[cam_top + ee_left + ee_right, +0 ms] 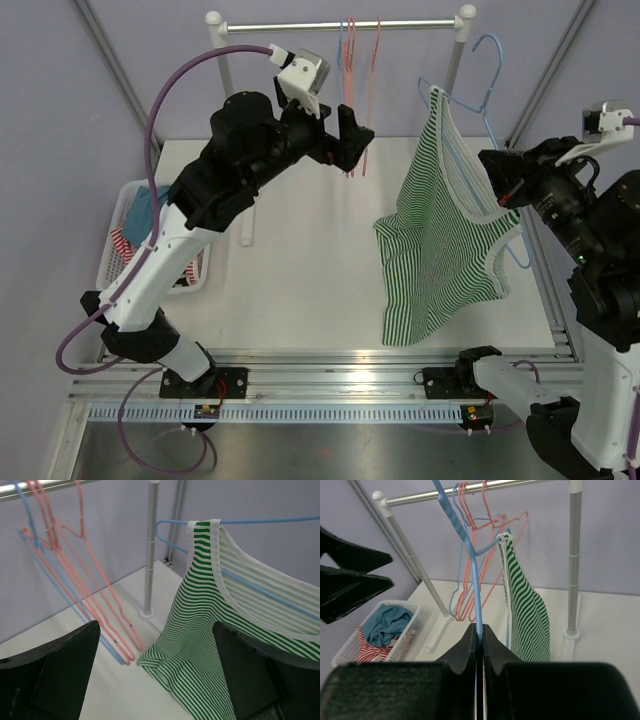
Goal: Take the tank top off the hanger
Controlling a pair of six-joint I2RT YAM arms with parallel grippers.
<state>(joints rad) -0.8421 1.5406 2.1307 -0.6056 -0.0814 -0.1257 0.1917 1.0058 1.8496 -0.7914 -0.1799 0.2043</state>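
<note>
White table [300,260], basket [406,639] of crumpled clothes [382,629]

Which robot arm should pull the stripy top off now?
Probably left: the left end effector is open and free, facing the tank top. The right end effector is shut on the blue hanger.

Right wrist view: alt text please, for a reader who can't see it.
The right gripper is shut on a blue hanger carrying a green-striped tank top. Behind, pink hangers hang on a rail.
</note>
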